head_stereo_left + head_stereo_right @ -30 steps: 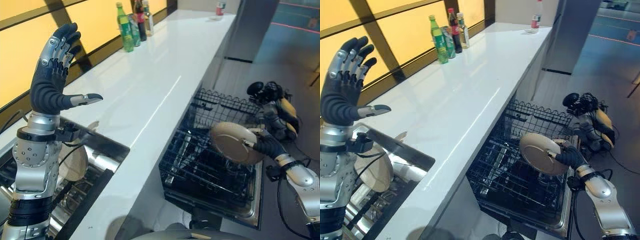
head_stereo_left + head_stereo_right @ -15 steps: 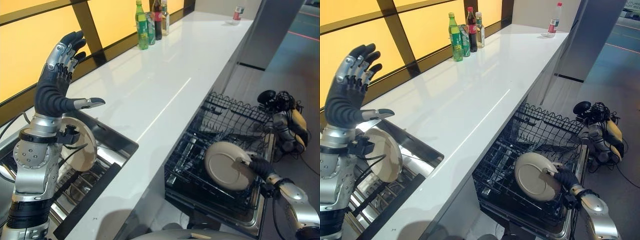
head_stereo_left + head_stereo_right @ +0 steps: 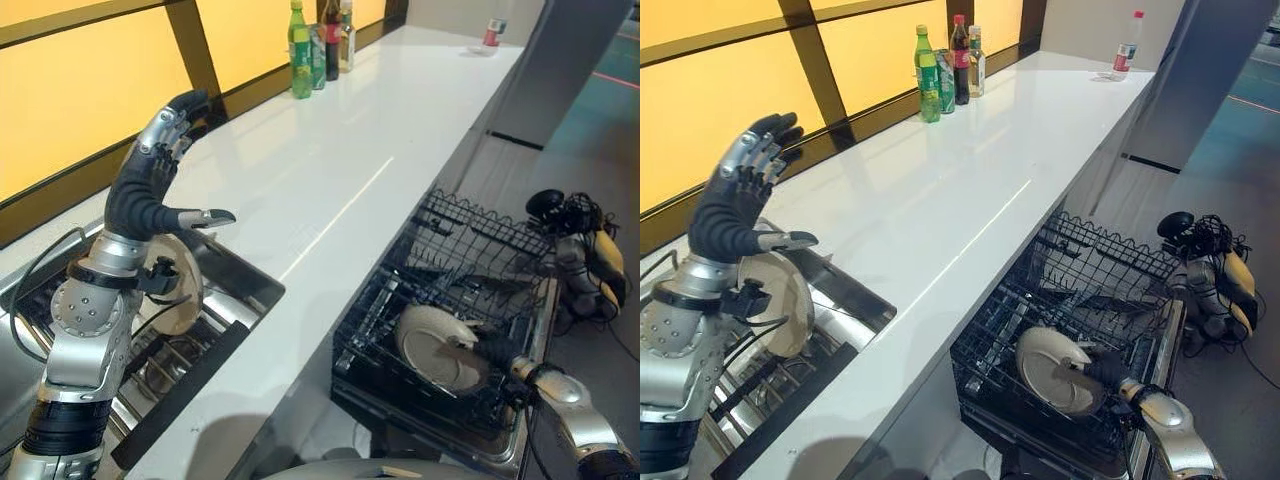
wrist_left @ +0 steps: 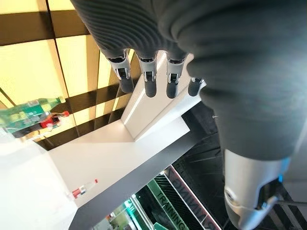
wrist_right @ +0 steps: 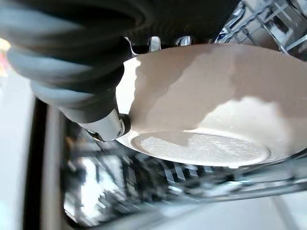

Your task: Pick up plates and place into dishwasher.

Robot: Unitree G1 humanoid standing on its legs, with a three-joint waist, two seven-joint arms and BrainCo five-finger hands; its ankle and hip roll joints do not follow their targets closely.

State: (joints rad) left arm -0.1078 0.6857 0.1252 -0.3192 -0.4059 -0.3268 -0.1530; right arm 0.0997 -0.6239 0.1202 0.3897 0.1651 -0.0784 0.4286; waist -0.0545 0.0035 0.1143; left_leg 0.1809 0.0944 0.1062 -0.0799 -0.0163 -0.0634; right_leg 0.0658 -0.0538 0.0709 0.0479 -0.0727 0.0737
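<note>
A cream plate [image 3: 432, 345] stands tilted inside the black wire dishwasher rack [image 3: 395, 290], low in its near part. My right hand [image 3: 494, 349] is shut on the plate's right rim; the right wrist view shows its thumb [image 5: 108, 128] pressed on the plate [image 5: 201, 110]. A second cream plate [image 3: 178, 285] stands on edge in the sink [image 3: 225, 270] at the left. My left hand [image 3: 150, 185] is raised above the sink, open, fingers slightly bent, holding nothing; its fingers [image 4: 149, 84] point towards the counter.
A long white counter [image 3: 330, 160] runs between sink and dishwasher. Bottles [image 3: 320, 45] stand at its far left edge, and a small bottle [image 3: 1127, 45] at the far end. A dark bundle of gear [image 3: 580, 240] lies on the floor beyond the rack.
My right hand has lowered the plate from above the rack down into it. The left hand has tipped forward. The camera has shifted.
</note>
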